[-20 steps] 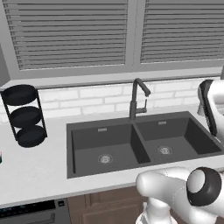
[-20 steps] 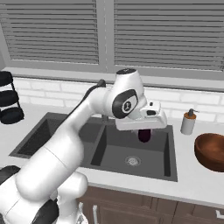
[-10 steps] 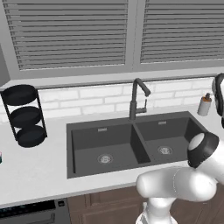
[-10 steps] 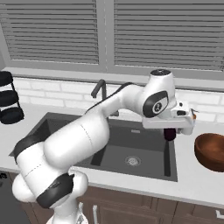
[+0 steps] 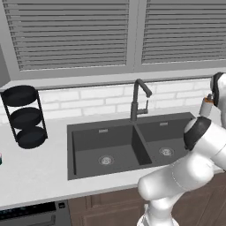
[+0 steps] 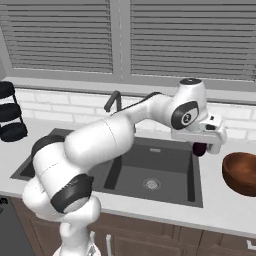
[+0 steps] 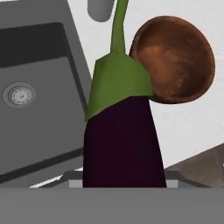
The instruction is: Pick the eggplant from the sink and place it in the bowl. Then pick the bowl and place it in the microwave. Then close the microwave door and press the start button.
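Glossy dark purple eggplant (image 7: 124, 140), green stem cap, reddish-brown wooden bowl (image 7: 177, 59) behind

The pale grey surface (image 5: 39, 176) carries the dark double-basin sink (image 5: 128, 148) at its middle. A black three-tier rack (image 5: 24, 115) stands at nine o'clock of the sink. The reddish-brown wooden bowl (image 6: 241, 172) and a small soap bottle (image 5: 205, 106) sit at three o'clock.

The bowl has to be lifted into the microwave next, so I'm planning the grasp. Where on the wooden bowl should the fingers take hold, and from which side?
Probably the rim, from above. The bowl sits upright and open on the counter, its thick wall offering one finger inside, one outside. The gripper holds the eggplant now.
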### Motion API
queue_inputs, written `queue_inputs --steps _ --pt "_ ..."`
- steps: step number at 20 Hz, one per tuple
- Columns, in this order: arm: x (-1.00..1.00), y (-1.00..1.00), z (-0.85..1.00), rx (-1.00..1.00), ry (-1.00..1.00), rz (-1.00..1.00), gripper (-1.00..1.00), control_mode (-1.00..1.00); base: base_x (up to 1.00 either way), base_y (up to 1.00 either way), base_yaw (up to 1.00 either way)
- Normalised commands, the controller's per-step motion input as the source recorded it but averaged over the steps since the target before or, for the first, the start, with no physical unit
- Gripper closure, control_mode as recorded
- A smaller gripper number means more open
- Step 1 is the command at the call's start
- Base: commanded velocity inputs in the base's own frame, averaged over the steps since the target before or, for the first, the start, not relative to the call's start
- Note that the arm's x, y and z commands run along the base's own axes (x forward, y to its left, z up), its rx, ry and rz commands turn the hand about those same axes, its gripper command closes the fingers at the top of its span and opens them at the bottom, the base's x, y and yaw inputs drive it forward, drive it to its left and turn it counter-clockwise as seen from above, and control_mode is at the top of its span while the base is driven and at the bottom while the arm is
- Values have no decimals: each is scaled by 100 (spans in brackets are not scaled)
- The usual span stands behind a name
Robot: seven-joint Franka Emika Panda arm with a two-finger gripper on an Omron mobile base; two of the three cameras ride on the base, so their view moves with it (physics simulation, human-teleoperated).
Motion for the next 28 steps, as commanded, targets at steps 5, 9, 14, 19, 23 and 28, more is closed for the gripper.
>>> queue_inputs --steps 5,9,14,19,23,28 --pt "66 -41 -13 0 -3 -21 100 -100 0 0 0" --pt "35 -69 -1 1 0 -15 100 -100 0 0 0" --pt "2 -65 0 11 0 -10 100 -100 0 0 0" --pt "0 -48 0 16 0 -3 100 -100 0 0 0" --pt "5 -33 0 3 1 0 100 -100 0 0 0" --pt "0 -28 -2 0 0 0 100 -100 0 0 0"
